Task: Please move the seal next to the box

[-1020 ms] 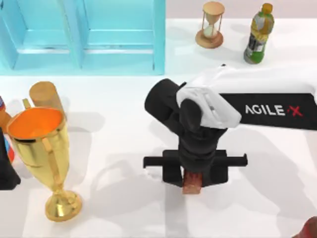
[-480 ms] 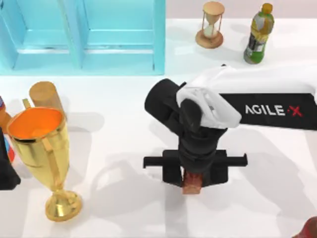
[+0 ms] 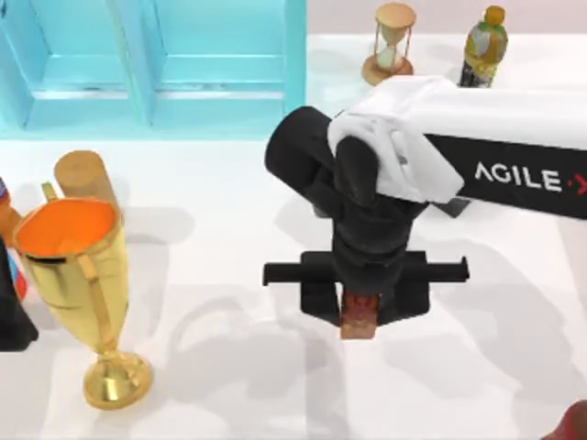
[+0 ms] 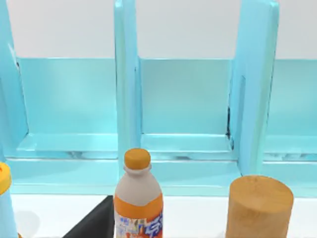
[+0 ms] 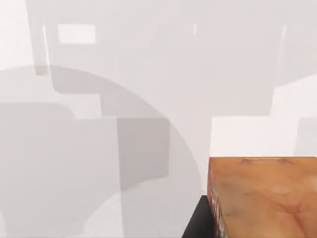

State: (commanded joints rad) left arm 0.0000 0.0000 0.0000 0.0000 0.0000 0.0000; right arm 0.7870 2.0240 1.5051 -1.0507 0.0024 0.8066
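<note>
Top view: the right gripper (image 3: 359,316) is clamped on the seal (image 3: 358,319) mid-table, its body hiding most of the block. The box (image 3: 11,316) is mostly hidden behind the right arm.
Left wrist view: a bottle (image 4: 138,198) and wooden cylinder (image 4: 259,208) stand before the blue cabinet (image 4: 188,99).
Right wrist view: the seal (image 5: 265,196), partly out of frame

The top camera is looking down at an angle on the desk (image 3: 229,229). The left wrist camera is facing the cabinet (image 4: 183,99) closely; the right wrist camera is hovering near the desk surface.
</note>
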